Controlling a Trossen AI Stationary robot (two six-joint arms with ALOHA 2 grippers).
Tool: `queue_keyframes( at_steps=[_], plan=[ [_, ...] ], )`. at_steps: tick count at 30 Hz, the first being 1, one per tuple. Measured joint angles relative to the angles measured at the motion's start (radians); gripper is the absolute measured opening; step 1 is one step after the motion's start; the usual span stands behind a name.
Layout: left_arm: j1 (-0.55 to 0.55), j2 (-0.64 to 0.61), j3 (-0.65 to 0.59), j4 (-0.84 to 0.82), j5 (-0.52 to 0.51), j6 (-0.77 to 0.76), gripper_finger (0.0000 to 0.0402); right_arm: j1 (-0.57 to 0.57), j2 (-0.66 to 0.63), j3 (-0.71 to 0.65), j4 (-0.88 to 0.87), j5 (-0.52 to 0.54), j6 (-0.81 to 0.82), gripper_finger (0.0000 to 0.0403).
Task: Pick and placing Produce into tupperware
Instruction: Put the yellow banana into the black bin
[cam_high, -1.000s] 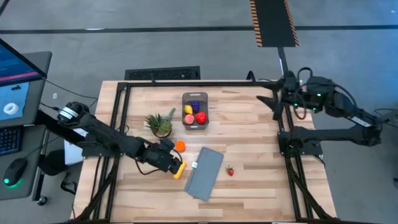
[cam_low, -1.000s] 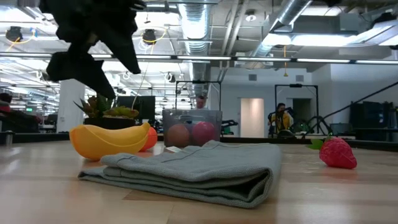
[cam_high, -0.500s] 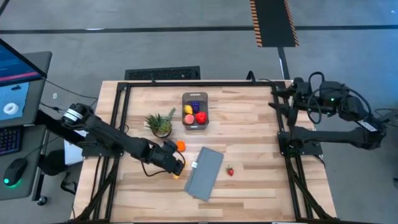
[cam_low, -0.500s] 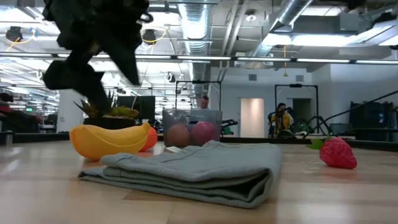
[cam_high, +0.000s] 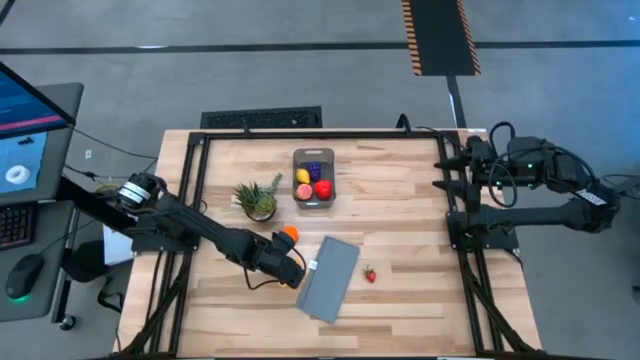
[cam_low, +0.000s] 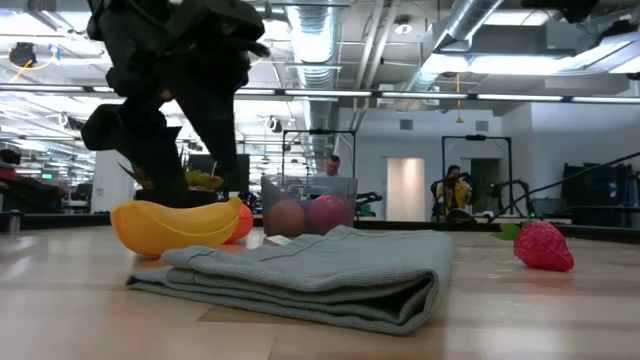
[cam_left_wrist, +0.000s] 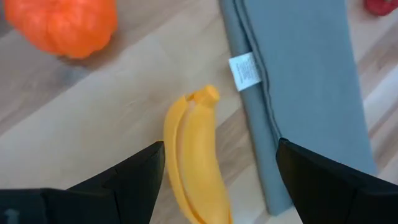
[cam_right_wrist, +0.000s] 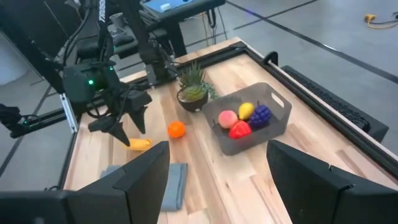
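The yellow banana (cam_left_wrist: 196, 162) lies flat on the wood beside the folded grey cloth (cam_left_wrist: 298, 93). My left gripper (cam_left_wrist: 217, 149) is open and hangs just over it, one finger on each side; in the high view the left gripper (cam_high: 290, 272) covers the banana. In the low view its fingers (cam_low: 165, 175) end close above the banana (cam_low: 175, 225). The orange (cam_high: 290, 234) and the strawberry (cam_high: 370, 274) rest on the table. The tupperware (cam_high: 314, 178) holds the lemon, grapes, peach and a red fruit. My right gripper (cam_high: 442, 172) waits open at the table's right edge.
A spiky potted plant stands left of the tub. The grey cloth (cam_high: 328, 278) lies right beside the banana, with its white tag (cam_left_wrist: 244, 70) near the banana's tip. Black frame rails (cam_high: 195, 200) run along the table's left and right sides.
My left gripper has moved toward the table's right and near edges and come down, from beside the banana to directly over it, staying open. My right arm has drawn back slightly toward the right edge. The produce has not moved.
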Motion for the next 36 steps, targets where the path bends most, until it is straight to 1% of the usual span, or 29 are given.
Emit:
queue_keyframes(
  at_steps=[2,5,11,15,20,25,27,31,33,36],
  plan=[
    [0.0,0.0,0.001,-0.012,-0.013,-0.005,0.0295,0.0,0.0,0.0,0.0,0.0,0.0,0.0291],
    [0.0,0.0,0.001,-0.036,0.003,-0.022,0.0295,0.0,-0.002,-0.022,0.006,0.0,0.011,0.0291],
    [0.0,0.0,0.001,-0.056,0.014,-0.029,0.0295,0.0,-0.02,-0.143,0.02,-0.006,0.109,0.0291],
    [0.0,0.0,0.001,-0.058,0.026,-0.031,0.0295,0.0,-0.021,-0.227,0.076,-0.058,0.161,0.0291],
    [0.0,0.0,0.001,-0.069,0.035,-0.031,0.0295,0.0,-0.028,-0.282,0.139,-0.09,0.174,0.0291],
    [0.0,0.014,0.0,-0.058,0.04,-0.028,0.0295,0.0,-0.032,-0.297,0.145,-0.102,0.158,0.0291],
    [0.0,0.032,0.001,-0.017,0.053,-0.016,0.0295,0.0,-0.034,-0.297,0.145,-0.104,0.151,0.0291],
    [0.003,0.053,0.002,0.009,0.057,-0.009,0.0295,0.0,-0.035,-0.297,0.153,-0.105,0.148,0.0291],
    [0.004,0.062,0.0,-0.008,0.062,-0.008,0.0295,0.0,-0.04,-0.297,0.155,-0.108,0.148,0.0291],
    [0.004,0.084,0.001,0.016,0.069,-0.008,0.0295,0.0,-0.045,-0.297,0.162,-0.116,0.148,0.0291]
  ],
)
